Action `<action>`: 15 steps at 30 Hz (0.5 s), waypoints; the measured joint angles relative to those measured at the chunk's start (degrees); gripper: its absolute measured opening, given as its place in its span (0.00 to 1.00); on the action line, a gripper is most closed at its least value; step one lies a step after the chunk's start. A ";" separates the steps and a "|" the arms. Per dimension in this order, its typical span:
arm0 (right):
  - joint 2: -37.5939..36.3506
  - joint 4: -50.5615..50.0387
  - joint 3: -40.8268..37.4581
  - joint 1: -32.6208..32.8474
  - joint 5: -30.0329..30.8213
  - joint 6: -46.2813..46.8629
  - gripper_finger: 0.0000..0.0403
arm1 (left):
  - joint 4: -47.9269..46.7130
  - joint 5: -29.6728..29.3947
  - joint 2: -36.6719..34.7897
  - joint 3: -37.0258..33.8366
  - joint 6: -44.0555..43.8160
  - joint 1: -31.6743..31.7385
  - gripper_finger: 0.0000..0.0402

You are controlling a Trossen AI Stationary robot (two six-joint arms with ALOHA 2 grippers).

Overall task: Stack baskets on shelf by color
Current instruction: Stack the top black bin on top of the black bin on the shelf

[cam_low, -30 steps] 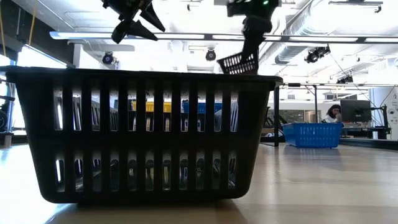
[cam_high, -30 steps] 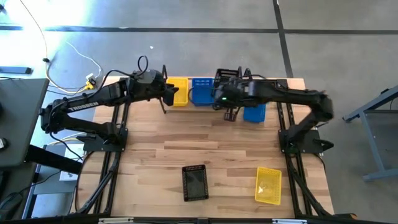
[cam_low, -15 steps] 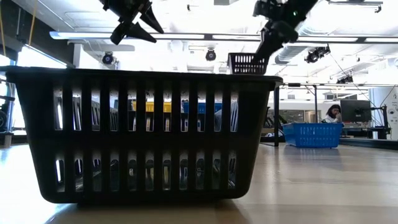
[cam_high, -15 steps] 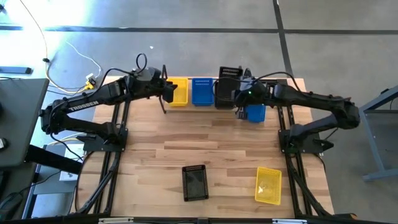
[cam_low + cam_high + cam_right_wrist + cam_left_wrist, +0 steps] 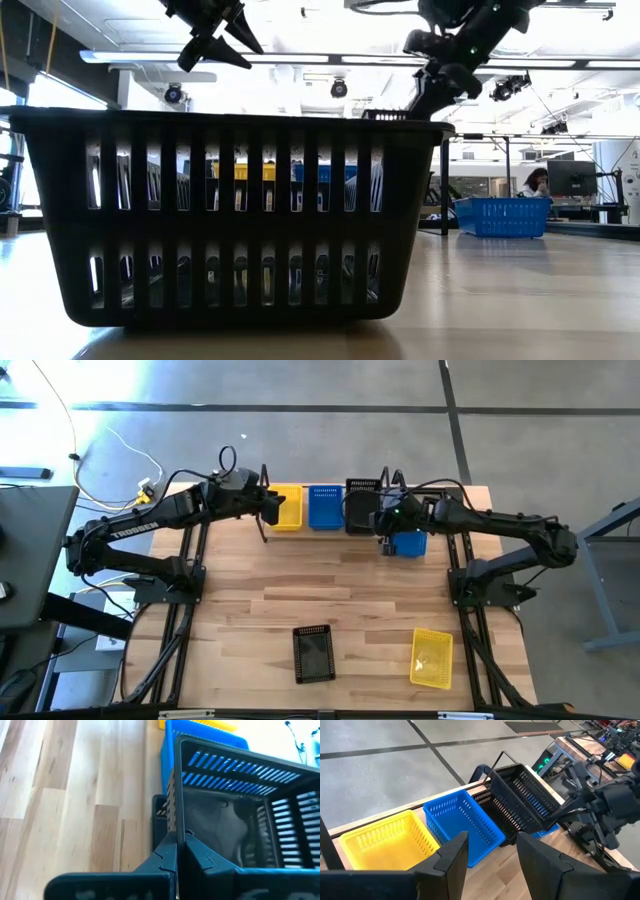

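On the shelf [image 5: 502, 756] at the table's far edge stand a yellow basket [image 5: 287, 507] and a blue basket [image 5: 325, 506]. To their right my right gripper [image 5: 384, 525] is shut on a black basket [image 5: 520, 795], which hangs tilted above another black basket [image 5: 492, 815]. My left gripper [image 5: 272, 510] hovers open by the yellow basket, holding nothing. On the table rest a blue basket [image 5: 408, 543], a black basket [image 5: 314, 653] and a yellow basket [image 5: 432, 657]. My right gripper pinches the rim of one side wall [image 5: 172, 822] of the black basket, one finger inside and one outside. The fingers slant down from the table's near right. The basket is tilted, its open top turned partly sideways. Whether its lower edge touches the basket beneath, I cannot tell.
The black tube frame [image 5: 185, 575] runs along both sides of the table. In the low view the near black basket [image 5: 230, 215] fills the foreground and hides most of the shelf. Bare wood lies between the shelf and the front baskets.
My right gripper has sunk toward the shelf's right end and rolled, carrying the black basket down with it. In the low view the basket has dropped until only its rim shows over the near basket.
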 joint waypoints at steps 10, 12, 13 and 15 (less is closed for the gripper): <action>5.34 0.17 0.00 0.02 1.60 0.53 0.00 | -0.09 0.02 0.00 0.00 -0.06 0.00 0.39; 5.37 0.14 0.00 -0.35 1.92 0.79 0.00 | -0.09 0.02 0.00 0.00 -0.06 0.00 0.39; 5.33 0.42 0.00 -0.50 1.70 0.80 0.00 | -0.09 0.02 0.00 0.00 -0.06 0.00 0.39; 5.33 0.44 0.00 -1.08 1.47 0.80 0.00 | -0.09 0.02 0.00 0.00 -0.06 0.00 0.39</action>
